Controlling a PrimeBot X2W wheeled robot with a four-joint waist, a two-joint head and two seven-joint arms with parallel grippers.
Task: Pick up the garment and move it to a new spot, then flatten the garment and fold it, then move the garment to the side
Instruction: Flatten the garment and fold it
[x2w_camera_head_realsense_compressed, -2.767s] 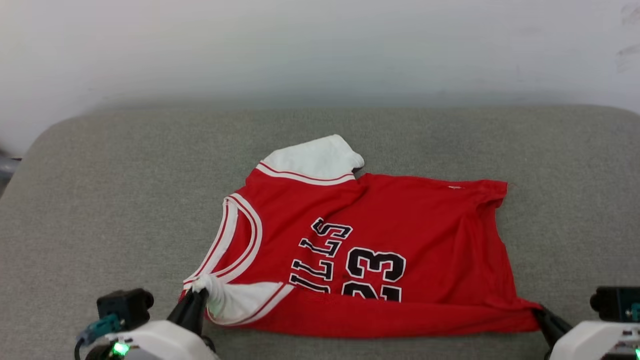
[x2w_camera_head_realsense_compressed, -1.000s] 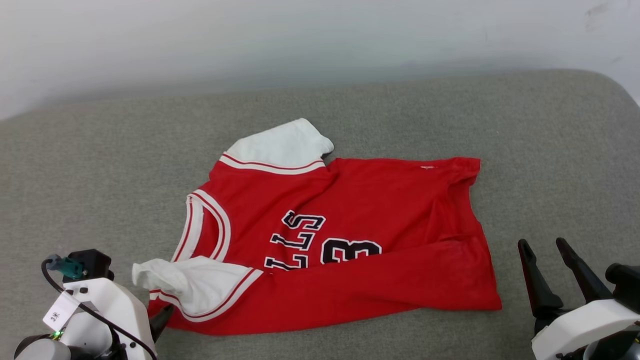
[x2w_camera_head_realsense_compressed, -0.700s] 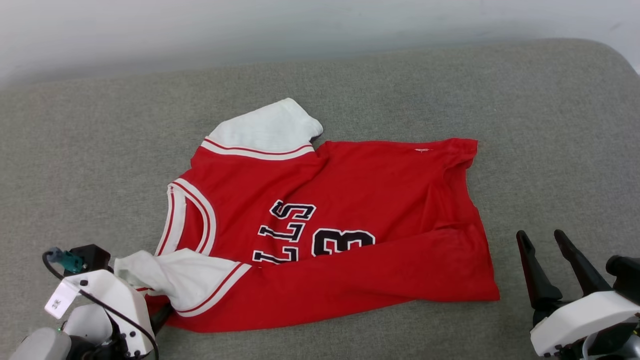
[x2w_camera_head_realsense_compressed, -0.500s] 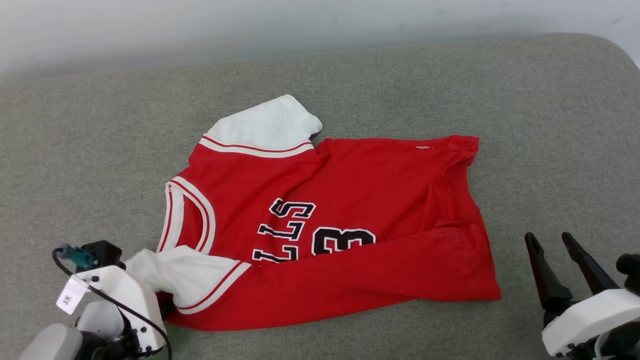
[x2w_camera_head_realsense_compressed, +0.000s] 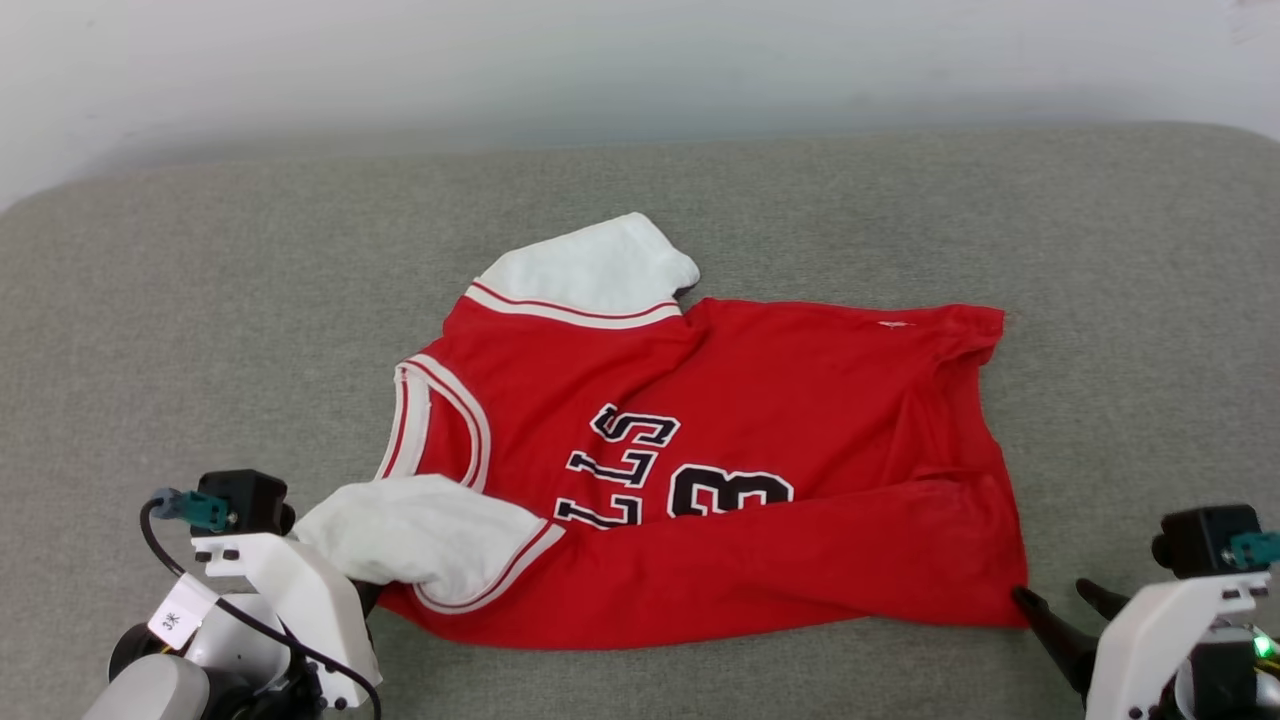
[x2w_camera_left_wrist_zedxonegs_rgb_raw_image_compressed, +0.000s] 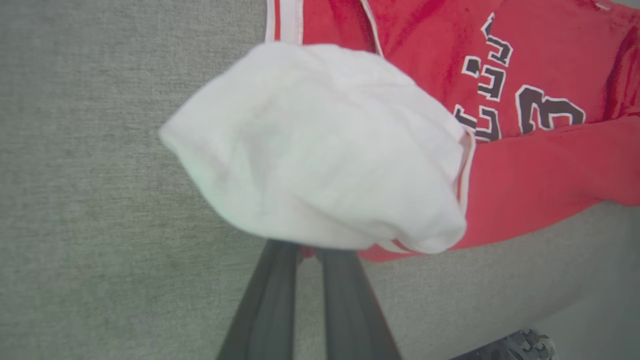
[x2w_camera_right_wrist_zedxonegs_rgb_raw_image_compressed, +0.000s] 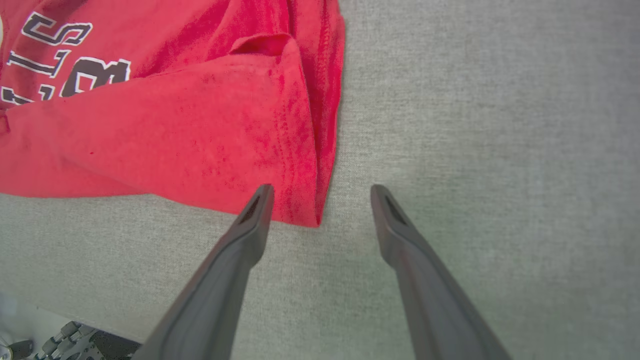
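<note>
Fold step, I judge: the shirt (x2w_camera_head_realsense_compressed: 760, 430) lies mid-cushion (x2w_camera_head_realsense_compressed: 200, 300), long axis across your view, collar left, hem right, near edge lapped over the lower lettering. Left tool (x2w_camera_left_wrist_zedxonegs_rgb_raw_image_compressed: 310, 250) is clamped on the near collar-end corner, tips under the white sleeve (x2w_camera_left_wrist_zedxonegs_rgb_raw_image_compressed: 320, 145); right tool (x2w_camera_right_wrist_zedxonegs_rgb_raw_image_compressed: 321, 190) gapes, straddling the near hem corner. Next you'd close the right on that corner, then lift both ends evenly so the lap holds.

Grey fabric cushion (x2w_camera_head_realsense_compressed: 200, 300), rounded far corners; garment (x2w_camera_head_realsense_compressed: 800, 400) lies on it, near side folded over.
</note>
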